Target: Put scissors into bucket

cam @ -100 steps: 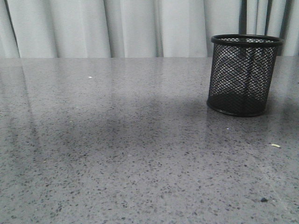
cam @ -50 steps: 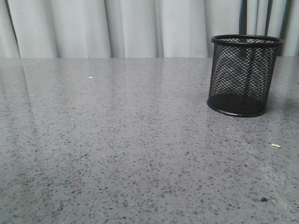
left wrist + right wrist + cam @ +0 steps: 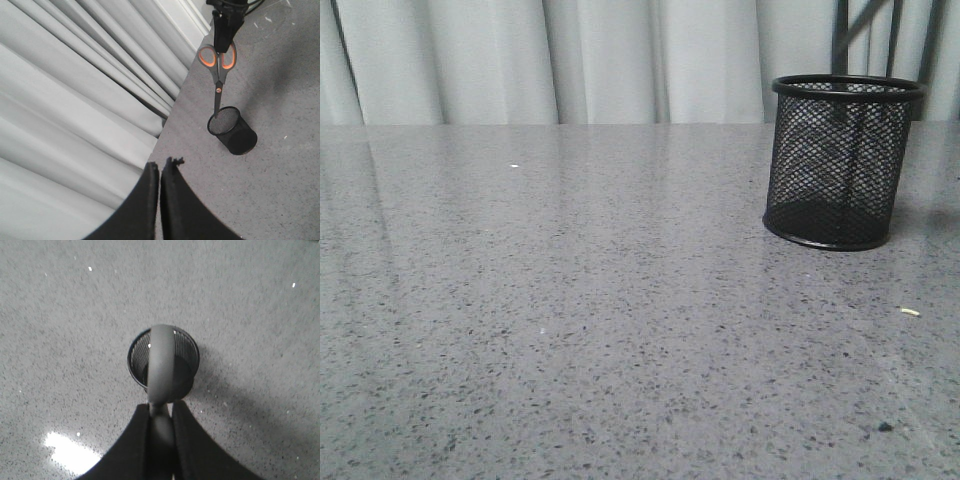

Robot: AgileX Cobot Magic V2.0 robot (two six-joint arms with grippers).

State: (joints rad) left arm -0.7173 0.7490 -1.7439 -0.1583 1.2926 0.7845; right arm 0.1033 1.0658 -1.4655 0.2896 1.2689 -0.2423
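The bucket (image 3: pixel 842 160), a black wire-mesh cup, stands upright on the grey table at the right. In the left wrist view the scissors (image 3: pixel 218 67) hang blades down from my right gripper (image 3: pixel 225 30), their tip at the mouth of the bucket (image 3: pixel 235 134). I cannot tell whether the tip is inside. In the right wrist view my right gripper (image 3: pixel 161 407) is shut on the scissors (image 3: pixel 162 365), seen end-on straight above the bucket's rim (image 3: pixel 134 354). My left gripper (image 3: pixel 161 162) is shut and empty, high and well away from the bucket.
The speckled grey table (image 3: pixel 570 300) runs back to pale curtains (image 3: pixel 520 60). Thin dark bars (image 3: pixel 865 20) show at the top edge above the bucket in the front view; I cannot tell what they are. Small crumbs (image 3: pixel 910 312) lie at the right.
A broad shadow over the middle of the table has gone. A slanted dark bar has appeared at the top edge above the bucket. The bucket has not moved.
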